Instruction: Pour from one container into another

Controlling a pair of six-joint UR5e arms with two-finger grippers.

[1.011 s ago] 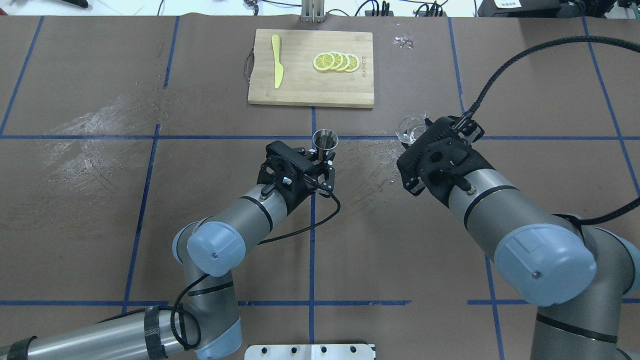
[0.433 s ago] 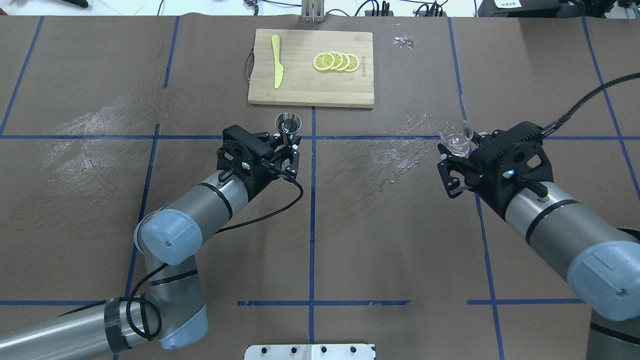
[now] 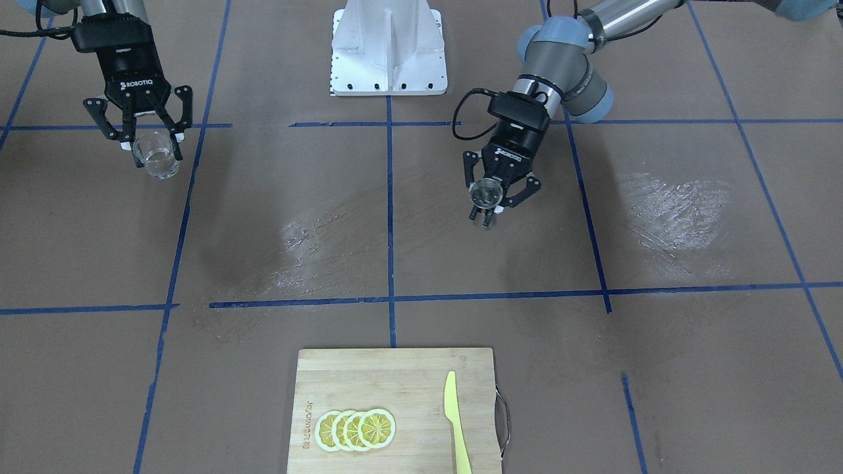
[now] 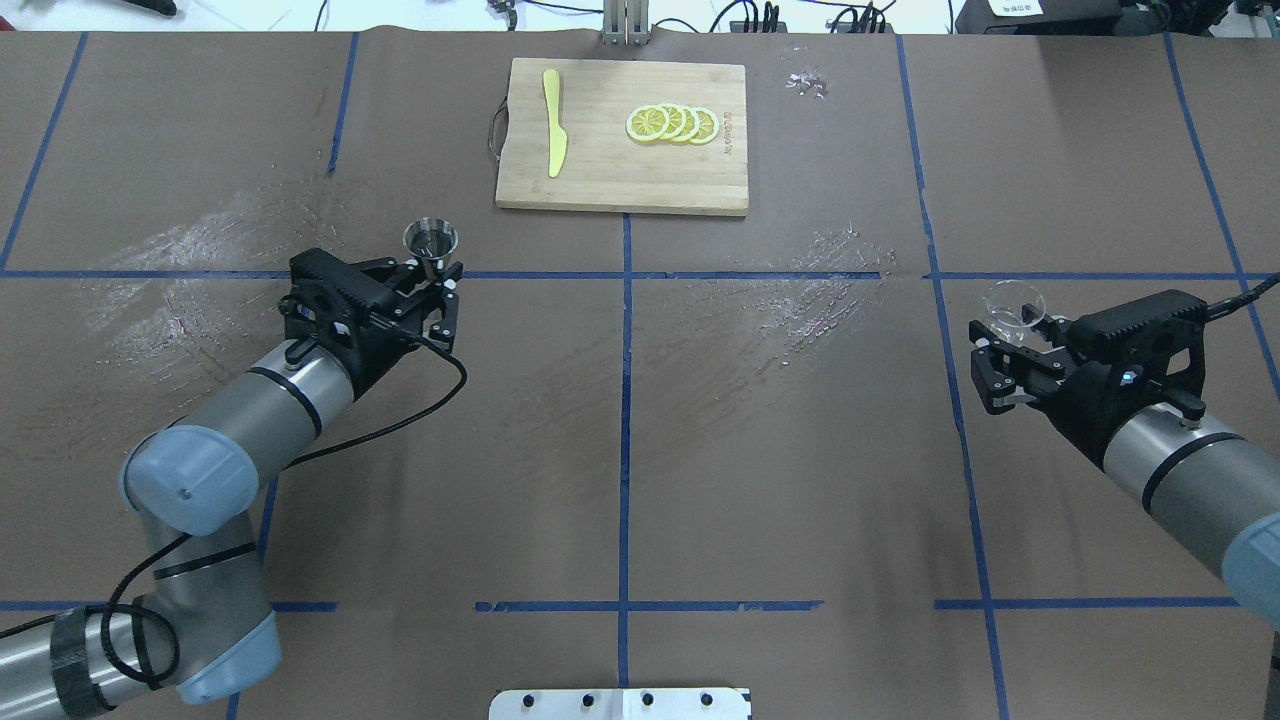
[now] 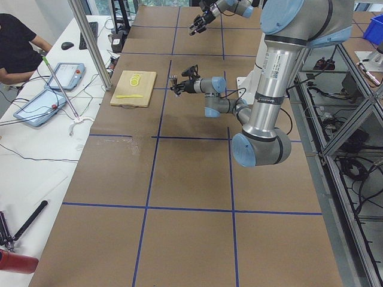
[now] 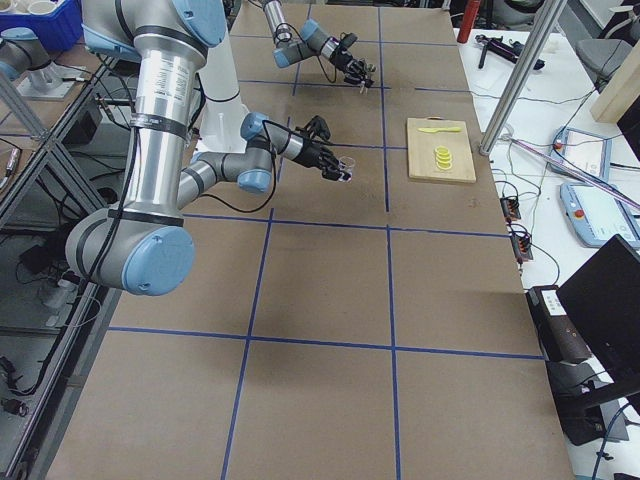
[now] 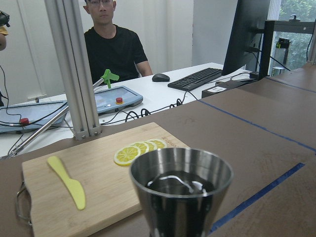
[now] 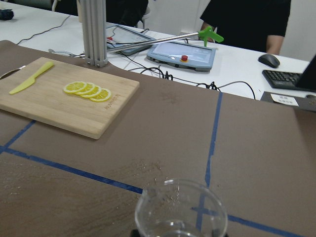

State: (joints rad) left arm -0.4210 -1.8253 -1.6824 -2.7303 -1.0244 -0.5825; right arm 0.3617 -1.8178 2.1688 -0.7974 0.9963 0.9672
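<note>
Both arms have swung outward since a second ago, when they worked close together near the table's middle. The left arm [image 4: 290, 390] now sits over the left half and the right arm [image 4: 1170, 460] far out on the right half, so the two containers are well apart.

The left gripper [image 4: 432, 275] pinches a steel cup [image 4: 431, 240] low on its stem, mouth up. The right gripper [image 4: 1018, 330] is clamped on a glass cup [image 4: 1014, 305], also upright. Both are carried clear of the table.

What matters for me is the line between them: the glass cup lies straight across the centre blue line from the steel cup, on the robot's right. The right arm looks farther from the middle than the left, so any pour needs them brought together again.

The left wrist view shows dark liquid in the steel cup. The glass cup may hold a little clear liquid, but I cannot be sure. Both cups' bases and the fingers are cut off in the wrist views.
</note>
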